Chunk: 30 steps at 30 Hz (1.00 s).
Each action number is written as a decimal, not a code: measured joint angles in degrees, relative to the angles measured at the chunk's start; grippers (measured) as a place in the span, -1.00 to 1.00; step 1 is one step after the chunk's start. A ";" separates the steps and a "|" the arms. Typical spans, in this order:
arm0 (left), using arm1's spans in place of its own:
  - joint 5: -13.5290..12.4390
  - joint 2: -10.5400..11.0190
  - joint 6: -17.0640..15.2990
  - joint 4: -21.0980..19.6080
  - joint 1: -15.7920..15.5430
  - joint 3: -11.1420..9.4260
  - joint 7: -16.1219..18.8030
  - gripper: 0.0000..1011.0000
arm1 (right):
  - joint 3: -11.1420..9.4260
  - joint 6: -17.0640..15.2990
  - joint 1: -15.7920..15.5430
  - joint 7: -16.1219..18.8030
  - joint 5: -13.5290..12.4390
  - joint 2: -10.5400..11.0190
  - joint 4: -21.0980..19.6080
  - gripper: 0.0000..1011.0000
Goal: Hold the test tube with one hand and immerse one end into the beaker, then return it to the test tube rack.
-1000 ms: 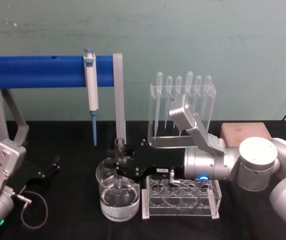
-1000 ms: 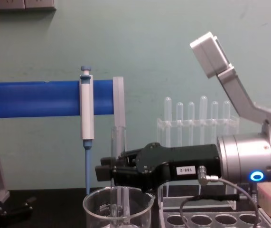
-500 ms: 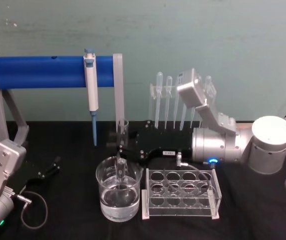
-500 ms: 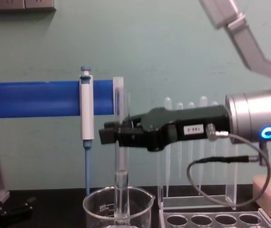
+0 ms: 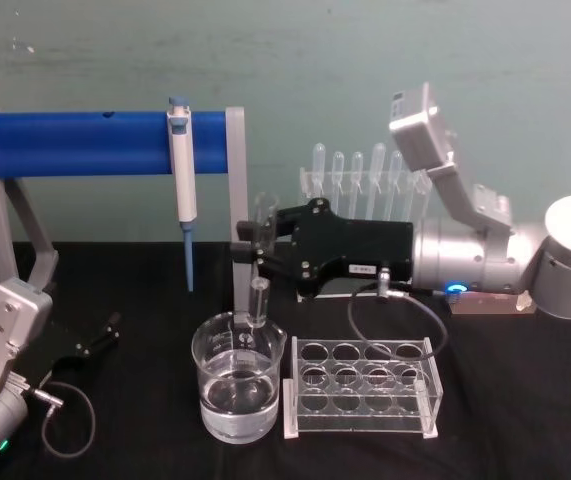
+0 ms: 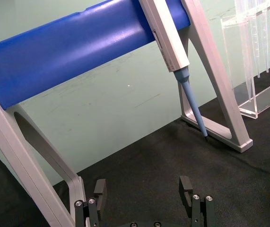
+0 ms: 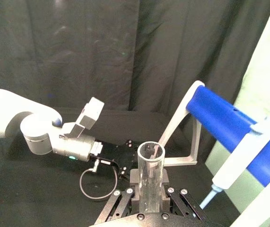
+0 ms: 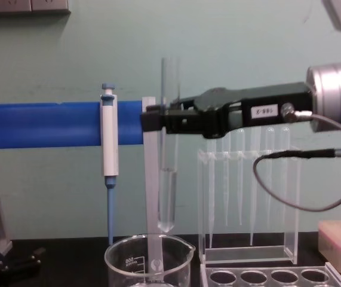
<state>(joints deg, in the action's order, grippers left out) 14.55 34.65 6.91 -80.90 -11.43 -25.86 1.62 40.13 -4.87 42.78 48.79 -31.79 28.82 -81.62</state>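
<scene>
My right gripper [image 5: 255,243] is shut on the test tube [image 5: 259,300] and holds it upright over the beaker [image 5: 238,390]. From the chest, the test tube [image 8: 168,191] hangs with its rounded end just above the rim of the beaker [image 8: 148,263], and clear liquid fills its lower part. There the right gripper [image 8: 158,119] grips the tube at mid-height. In the right wrist view the open rim of the test tube [image 7: 150,175] stands between the jaws. My left gripper [image 5: 95,335] rests open on the table at the left, nothing between its fingers [image 6: 187,189].
A blue bar stand [image 5: 105,143] holding a white-and-blue micropipette [image 5: 181,160] stands behind the beaker. A clear rack of thin pipettes [image 5: 365,180] is behind the right arm. An acrylic tube rack [image 5: 360,385] sits right of the beaker. A pink box [image 8: 340,236] lies at far right.
The right gripper has risen with the test tube, lifting its lower end out of the beaker's water to just above the rim. The left arm has not moved.
</scene>
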 joint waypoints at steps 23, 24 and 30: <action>0.00 0.00 0.00 0.00 0.00 0.00 0.00 0.98 | -4.69 -0.13 -9.68 -5.51 -3.05 11.50 -12.87 -0.55; 0.00 0.00 0.00 0.00 0.00 0.00 0.00 0.98 | -5.04 0.19 -10.68 -5.87 -3.11 12.17 -13.38 -0.55; 0.00 0.00 0.00 0.00 0.00 0.00 0.00 0.98 | -6.79 1.88 -14.49 -7.19 -3.16 14.28 -14.74 -0.55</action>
<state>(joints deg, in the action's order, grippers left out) 14.55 34.65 6.91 -80.90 -11.43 -25.86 1.62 33.34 -2.99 28.29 41.61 -34.95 43.10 -96.37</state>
